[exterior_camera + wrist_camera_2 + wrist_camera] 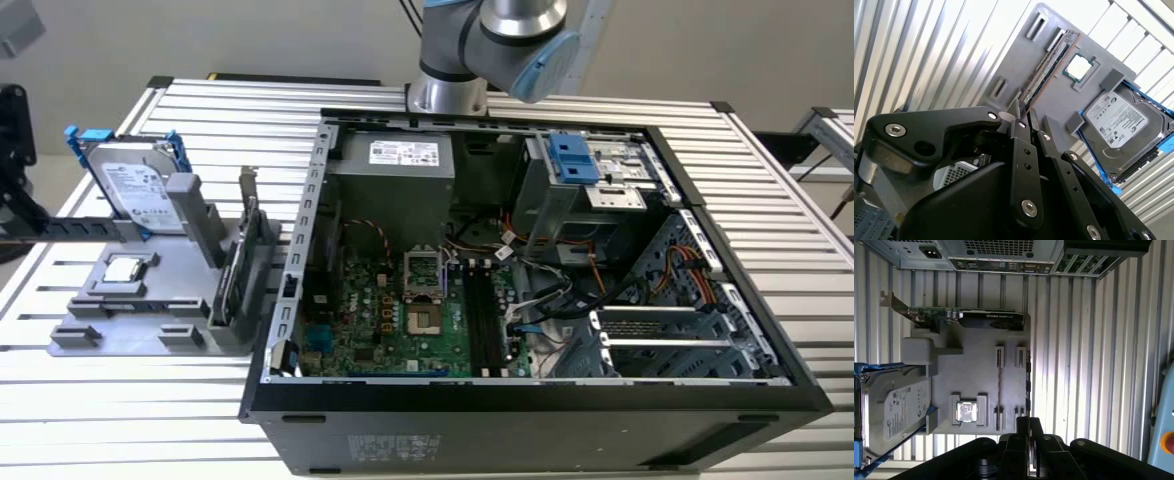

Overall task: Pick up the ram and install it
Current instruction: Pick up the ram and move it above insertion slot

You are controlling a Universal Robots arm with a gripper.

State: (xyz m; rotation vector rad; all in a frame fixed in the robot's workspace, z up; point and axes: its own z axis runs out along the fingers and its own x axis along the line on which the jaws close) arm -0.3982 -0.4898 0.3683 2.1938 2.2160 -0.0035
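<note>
I am logging the ram (998, 390) standing in the tray (979, 375), the chip (966, 411) sitting between it and the drive (899, 410).

A table (227, 110) of silver ribbed slats carries everything. An open black computer case (534, 430) lies on its side on the slats and takes up most of the middle. Near it, toward the exterior view's left, a flat grey holder plate (140, 312) rests on the same slats (bare ribs show around it in the first wrist view).
</note>
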